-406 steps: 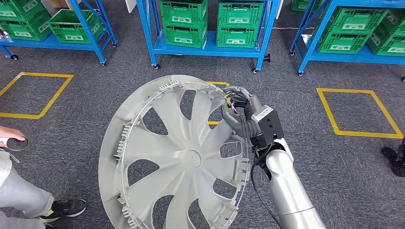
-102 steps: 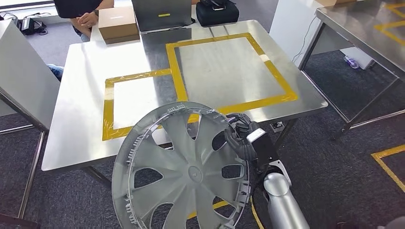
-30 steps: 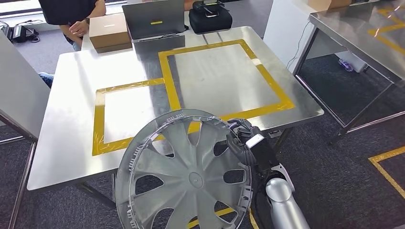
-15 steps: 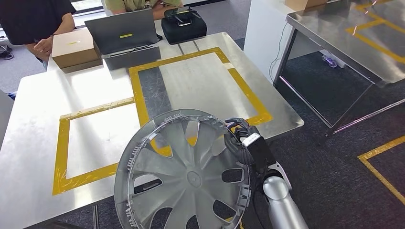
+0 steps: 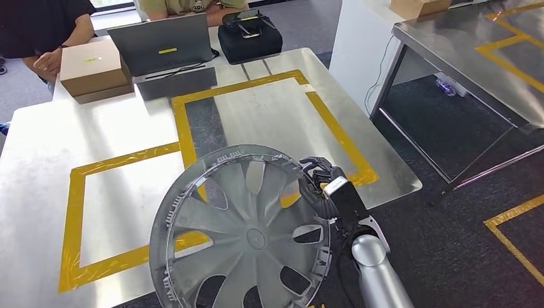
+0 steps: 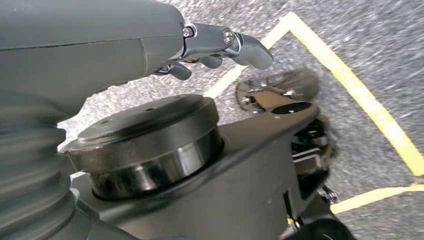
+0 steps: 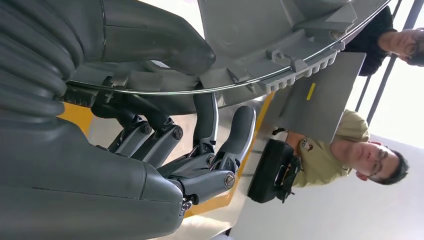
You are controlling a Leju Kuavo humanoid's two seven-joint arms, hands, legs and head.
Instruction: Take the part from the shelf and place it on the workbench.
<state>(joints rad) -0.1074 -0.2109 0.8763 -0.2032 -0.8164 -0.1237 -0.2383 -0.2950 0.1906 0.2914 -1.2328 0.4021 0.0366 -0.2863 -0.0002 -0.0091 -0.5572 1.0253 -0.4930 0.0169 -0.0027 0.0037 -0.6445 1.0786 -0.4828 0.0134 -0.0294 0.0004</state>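
Steel workbench [image 5: 38,147] nearer than before, yellow-taped, right hand [image 5: 319,183] gripping hubcap [image 5: 240,234], left hand [image 6: 220,47] fingers open and empty.

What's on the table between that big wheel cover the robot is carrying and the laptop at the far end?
In the head view, between the wheel cover and the laptop lies bare steel table crossed by yellow tape outlines; nothing stands there.
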